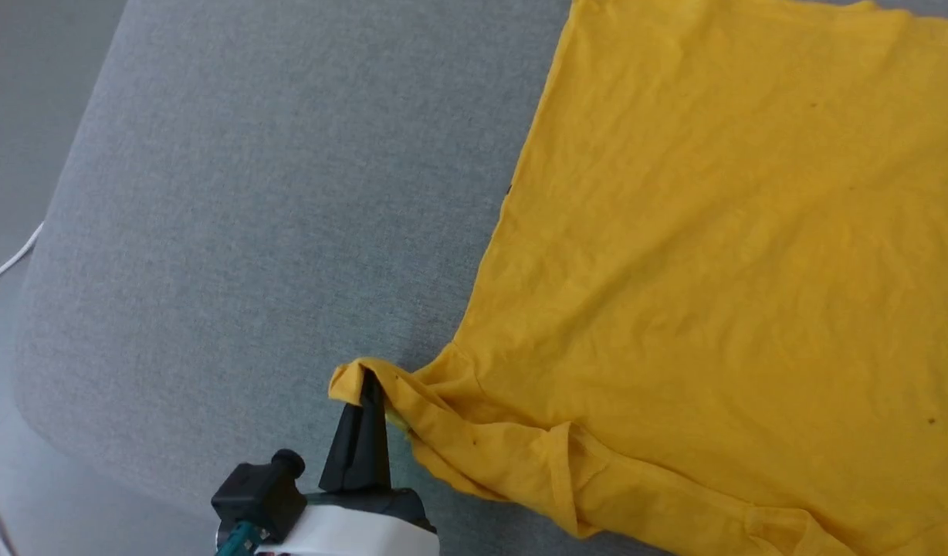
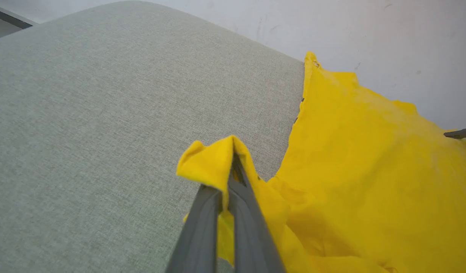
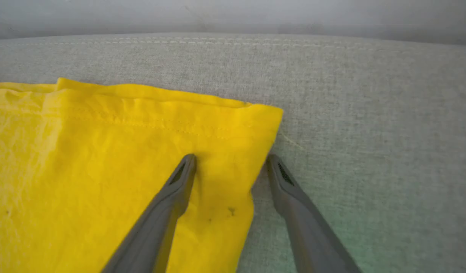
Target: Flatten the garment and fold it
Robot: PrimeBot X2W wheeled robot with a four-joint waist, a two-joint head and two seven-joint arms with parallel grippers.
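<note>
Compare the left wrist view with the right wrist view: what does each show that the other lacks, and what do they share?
Left wrist view: the left end effector shut on a raised peak of the garment. Right wrist view: the right end effector open, fingers straddling the garment's stitched hem corner, lying flat. Shared: yellow garment on grey upholstery.
</note>
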